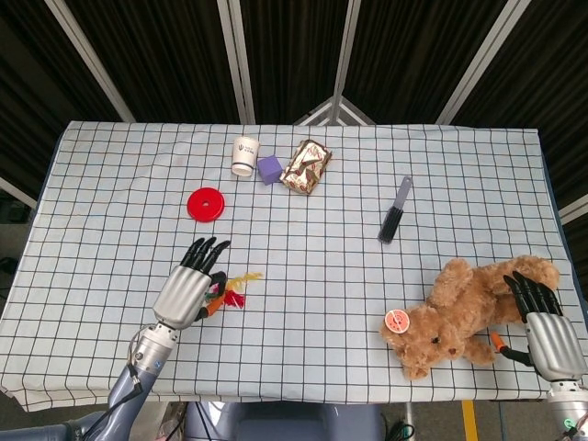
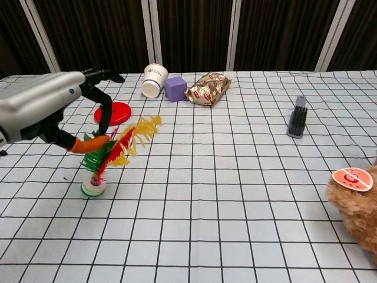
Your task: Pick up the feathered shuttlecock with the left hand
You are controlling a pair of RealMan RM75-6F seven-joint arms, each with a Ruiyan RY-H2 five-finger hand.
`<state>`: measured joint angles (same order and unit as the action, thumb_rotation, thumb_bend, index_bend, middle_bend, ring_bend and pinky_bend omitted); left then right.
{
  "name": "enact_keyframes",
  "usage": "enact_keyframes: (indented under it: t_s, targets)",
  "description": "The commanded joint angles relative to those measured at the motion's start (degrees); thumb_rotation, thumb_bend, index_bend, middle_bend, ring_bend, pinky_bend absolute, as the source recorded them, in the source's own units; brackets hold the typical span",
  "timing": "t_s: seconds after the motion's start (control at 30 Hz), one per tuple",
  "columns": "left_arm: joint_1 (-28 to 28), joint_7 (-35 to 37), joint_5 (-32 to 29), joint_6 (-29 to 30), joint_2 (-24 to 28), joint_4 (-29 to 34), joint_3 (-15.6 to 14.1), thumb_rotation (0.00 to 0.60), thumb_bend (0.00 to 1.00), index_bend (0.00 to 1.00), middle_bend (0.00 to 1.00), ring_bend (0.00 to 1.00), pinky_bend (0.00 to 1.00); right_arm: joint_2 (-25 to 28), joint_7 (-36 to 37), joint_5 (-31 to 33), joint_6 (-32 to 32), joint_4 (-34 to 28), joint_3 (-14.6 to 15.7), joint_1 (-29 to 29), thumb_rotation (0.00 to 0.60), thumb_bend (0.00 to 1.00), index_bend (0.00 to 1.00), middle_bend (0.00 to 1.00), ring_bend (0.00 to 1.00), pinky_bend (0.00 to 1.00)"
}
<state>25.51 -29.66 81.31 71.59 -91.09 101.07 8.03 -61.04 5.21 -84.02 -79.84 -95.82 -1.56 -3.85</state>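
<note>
Grey metal left hand (image 2: 41,106) pinches the feathered shuttlecock (image 2: 112,154) by its red, yellow and green plumes, above the checked tablecloth (image 2: 235,194) near its front left corner, the white base hanging lowest. The right hand (image 1: 548,333), fingers spread, hovers over the brown teddy bear (image 1: 464,312) at the front right corner.

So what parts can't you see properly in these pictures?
- Shuttlecock base: head view, hidden under the left hand.
- Teddy bear: chest view, cut off by the right edge.
- Right hand: missing from the chest view.
- Paper cup print: both views, too small to read.
</note>
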Motion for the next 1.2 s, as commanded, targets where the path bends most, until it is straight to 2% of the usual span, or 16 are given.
enact_keyframes:
  t_s: [0.03,0.6,0.67,0.73,0.8,0.97,1.2]
  targets:
    - [-0.1,1.0,-0.1,0.4,1.0,0.1,0.3,0.600,0.62,0.64,0.07,0.00,0.00,0.0,-0.1,0.0,0.1,-0.1,0.0,0.0,0.600,0.34,0.00,0.00,0.00,0.00]
    - [-0.1,3.0,-0.7,0.9,2.2,-0.3,-0.3,0.600,0.61,0.63,0.07,0.00,0.00,0.2,-0.1,0.3,0.3,-0.3,0.0,-0.1,0.600,0.34,0.00,0.00,0.00,0.00]
    - [-0.1,3.0,-1.0,0.9,2.4,-0.1,-0.5,0.600,0.59,0.58,0.06,0.00,0.00,0.2,-0.2,0.3,0.4,-0.3,0.0,-0.1,0.600,0.34,0.00,0.00,0.00,0.00]
    - [-0.3,3.4,-1.3,0.9,2.5,0.3,-0.7,0.600,0.52,0.49,0.04,0.00,0.00,0.2,-0.1,0.4,0.5,-0.4,0.0,-0.1,0.600,0.34,0.00,0.00,0.00,0.00]
    - [-0.5,4.1,-1.1,0.9,3.1,0.9,-1.2,0.600,0.41,0.35,0.01,0.00,0.00,0.3,-0.1,0.4,0.5,-0.4,0.0,-0.1,0.600,0.34,0.00,0.00,0.00,0.00]
    - [-1.5,6.5,1.0,2.2,5.6,2.6,-2.4,0.600,0.26,0.15,0.00,0.00,0.00,0.3,-0.2,0.4,0.6,-0.4,0.0,-0.1,0.600,0.34,0.00,0.00,0.00,0.00]
    - [-4.2,10.7,4.0,5.9,10.8,6.3,-4.0,0.600,0.18,0.08,0.00,0.00,0.00,0.3,-0.3,0.4,0.5,-0.3,0.1,-0.1,0.600,0.34,0.00,0.00,0.00,0.00]
